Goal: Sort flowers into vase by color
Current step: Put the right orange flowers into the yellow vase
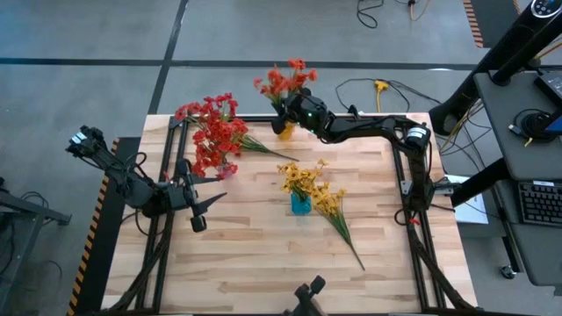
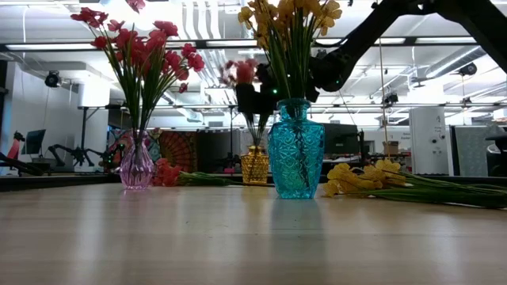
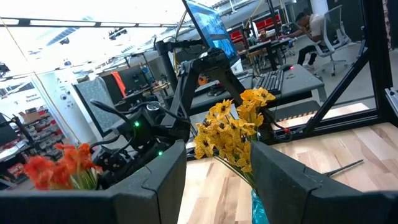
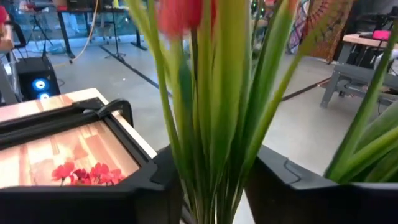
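Red flowers (image 2: 139,47) pink vase (image 2: 136,166); yellow flowers (image 2: 289,20) teal vase (image 2: 295,150); amber vase (image 2: 255,166)

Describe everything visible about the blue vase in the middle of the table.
The blue vase is a translucent teal, glass-looking piece with a cut diamond pattern, a rounded body, a narrower neck and a flared rim. It stands upright near the table's middle, apart from both grippers. Yellow flowers rise from its mouth, their green stems visible through the wall. More yellow sprigs lie flat on the wood next to it; from above their blooms seem to reach its base, though contact is unclear.
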